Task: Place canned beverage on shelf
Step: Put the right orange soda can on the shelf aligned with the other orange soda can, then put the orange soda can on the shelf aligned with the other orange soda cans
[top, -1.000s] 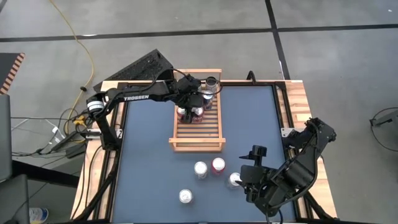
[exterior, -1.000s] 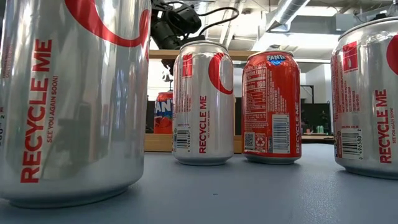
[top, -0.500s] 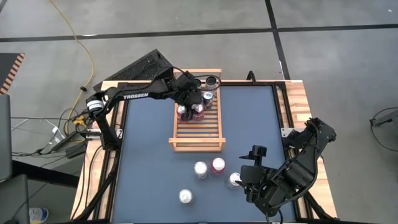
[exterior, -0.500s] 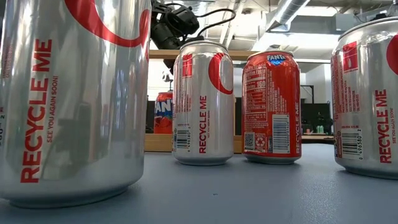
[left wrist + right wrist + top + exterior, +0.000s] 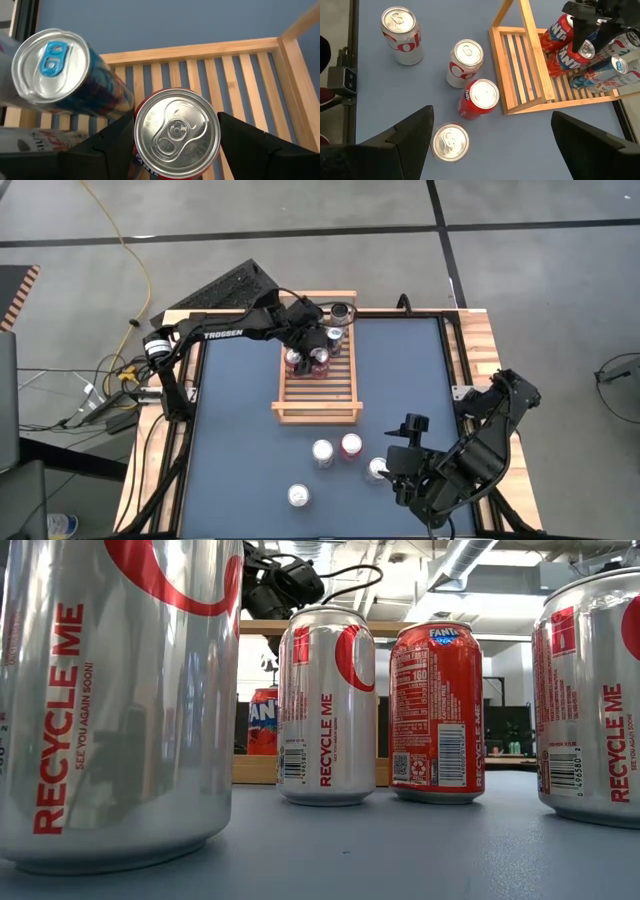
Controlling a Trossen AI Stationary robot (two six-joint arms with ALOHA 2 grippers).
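Observation:
The light-wood slatted shelf (image 5: 316,395) lies at the table's far middle. At its far end stand a red Fanta can (image 5: 293,360), a second red Fanta can (image 5: 176,132) and a blue can and silver-white cans (image 5: 50,62). My left gripper (image 5: 318,346) reaches over that far end and is shut on the second red can. Over the table's near right my right gripper (image 5: 492,116) hangs open, above several loose cans (image 5: 465,62) that stand upright on the blue table top. My left gripper pinches the red Fanta can's round wall just below its top rim (image 5: 137,125), one finger on each side. The fingers (image 5: 107,145) slant down at it from the table's left and far side. The can is upright; its own top hides its bottom.
On the near table stand three silver cans (image 5: 322,452) (image 5: 377,469) (image 5: 298,496) and a red one (image 5: 351,445). The shelf's near half (image 5: 520,65) shows bare slats between raised side rails. The low view is filled by the loose cans (image 5: 326,705).

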